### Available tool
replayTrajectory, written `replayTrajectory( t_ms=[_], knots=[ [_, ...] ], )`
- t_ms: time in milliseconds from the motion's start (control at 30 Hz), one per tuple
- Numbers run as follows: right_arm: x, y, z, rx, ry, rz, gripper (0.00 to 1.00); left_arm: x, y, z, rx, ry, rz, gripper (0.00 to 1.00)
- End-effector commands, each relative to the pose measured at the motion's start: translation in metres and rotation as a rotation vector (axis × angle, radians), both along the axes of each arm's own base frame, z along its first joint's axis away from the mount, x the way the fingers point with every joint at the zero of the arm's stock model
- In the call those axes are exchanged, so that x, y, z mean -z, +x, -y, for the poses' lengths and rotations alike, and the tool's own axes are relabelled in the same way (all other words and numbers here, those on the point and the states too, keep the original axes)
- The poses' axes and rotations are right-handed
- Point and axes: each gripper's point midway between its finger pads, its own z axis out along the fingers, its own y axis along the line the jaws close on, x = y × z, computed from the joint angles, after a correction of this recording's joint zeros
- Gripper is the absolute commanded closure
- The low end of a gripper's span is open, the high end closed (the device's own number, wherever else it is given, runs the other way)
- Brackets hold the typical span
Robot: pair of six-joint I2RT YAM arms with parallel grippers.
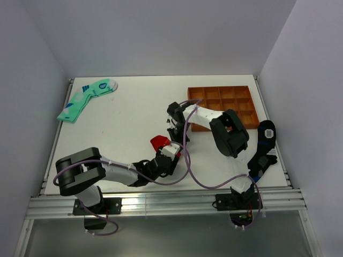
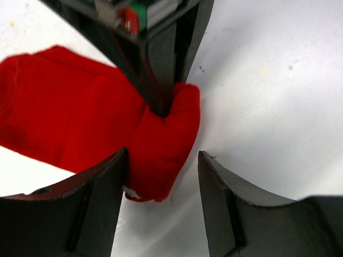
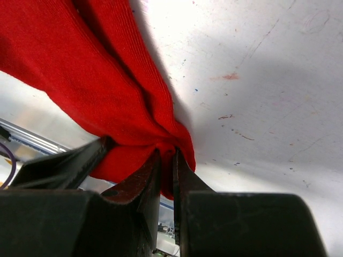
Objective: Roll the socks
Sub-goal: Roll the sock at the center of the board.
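Observation:
The red socks (image 1: 158, 142) lie bunched on the white table just ahead of the arms, filling the left of the left wrist view (image 2: 64, 118) and the upper left of the right wrist view (image 3: 80, 69). My right gripper (image 1: 173, 136) comes down from behind and is shut on a fold of the socks (image 3: 167, 160); its dark fingers (image 2: 161, 80) show pinching that fold. My left gripper (image 2: 162, 160) is open, low over the table, with the socks' rolled end between its jaws and resting against the left finger (image 2: 102, 193). The right finger (image 2: 230, 203) stands apart from the fabric.
A brown compartment tray (image 1: 220, 88) sits at the back right, just behind the right arm. A black patterned sock (image 1: 266, 134) lies at the right edge. A mint-green sock (image 1: 86, 100) lies at the back left corner. Walls close in on three sides.

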Motion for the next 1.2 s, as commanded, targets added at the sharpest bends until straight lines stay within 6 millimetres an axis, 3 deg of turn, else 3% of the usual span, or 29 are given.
replayTrajectory(
  t_ms=[0, 300, 433, 600, 733, 767, 833, 1000, 1167],
  knots=[
    [0.012, 0.002, 0.005, -0.019, -0.025, -0.004, 1.0, 0.0, -0.001, 0.005, -0.002, -0.07, -0.015, 0.4],
    [0.016, 0.0, 0.005, -0.009, -0.009, -0.013, 1.0, 0.007, -0.001, 0.005, -0.002, -0.071, -0.026, 0.44],
    [0.014, -0.001, 0.001, -0.001, 0.02, -0.015, 1.0, 0.011, -0.001, 0.005, 0.003, -0.063, -0.03, 0.62],
    [0.014, -0.001, -0.001, 0.008, 0.044, -0.012, 1.0, 0.013, -0.001, 0.004, 0.001, -0.06, -0.036, 0.74],
    [0.013, -0.001, -0.001, 0.022, 0.059, -0.007, 1.0, 0.016, -0.004, 0.005, 0.014, -0.068, -0.061, 0.96],
    [0.013, 0.0, -0.003, 0.026, 0.07, 0.0, 1.0, 0.017, -0.003, 0.003, 0.018, -0.073, -0.073, 0.97],
    [0.011, 0.003, -0.004, 0.042, 0.085, 0.022, 0.95, 0.019, -0.005, 0.005, 0.038, -0.094, -0.106, 0.99],
    [0.006, 0.009, -0.004, 0.083, 0.128, 0.066, 0.71, 0.024, 0.001, 0.0, 0.041, -0.142, -0.2, 1.0],
    [-0.009, 0.025, -0.01, 0.14, 0.217, 0.134, 0.63, 0.036, 0.004, -0.006, 0.035, -0.141, -0.303, 1.0]
  ],
)
